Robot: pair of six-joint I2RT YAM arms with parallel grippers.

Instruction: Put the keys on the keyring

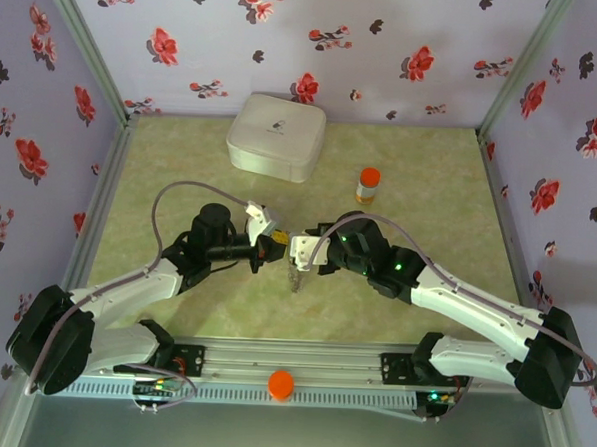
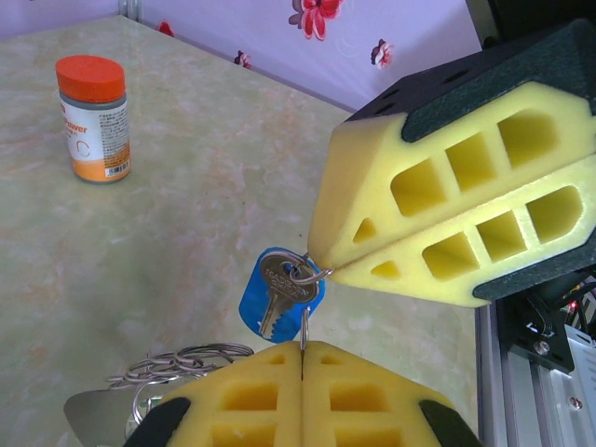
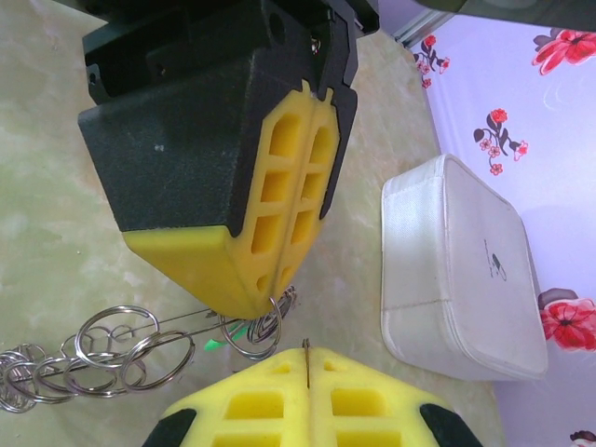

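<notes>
Orange-capped bottle (image 2: 92, 119), upper left of the left wrist view: label shows a partial word, apparently "ower", plus a barcode; white case (image 3: 461, 270) logo illegible.

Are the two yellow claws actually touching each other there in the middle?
Apart. The left wrist view shows bare table and the blue key between the right gripper tips and the left gripper.

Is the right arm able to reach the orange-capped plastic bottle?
Probably yes: the bottle stands apart with bare table between, but the right gripper is shut on a small metal ring.
</notes>
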